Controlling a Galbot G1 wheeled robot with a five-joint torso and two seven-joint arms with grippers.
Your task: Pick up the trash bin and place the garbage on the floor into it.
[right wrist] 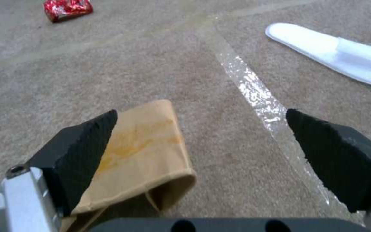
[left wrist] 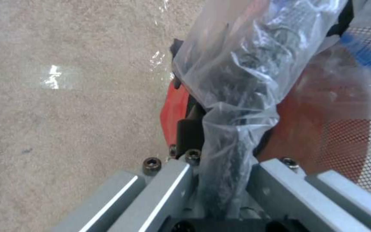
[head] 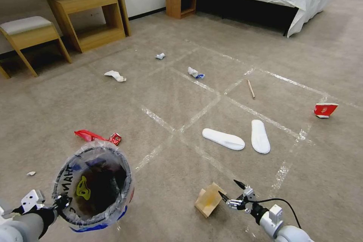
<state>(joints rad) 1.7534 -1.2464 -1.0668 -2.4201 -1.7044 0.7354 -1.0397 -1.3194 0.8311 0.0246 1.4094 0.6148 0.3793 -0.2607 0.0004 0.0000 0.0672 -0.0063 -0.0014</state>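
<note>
Risk: my right gripper, fingers apart, sits off-centre beside the box; closing could shove it. Left gripper clamps the bin rim.

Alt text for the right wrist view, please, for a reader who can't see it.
The right gripper hangs open just above the carpet, its two black fingers spread, one crossing in front of a stained brown cardboard box. A clear tape line runs between them toward a white slipper, with a crumpled red wrapper farther off.
</note>
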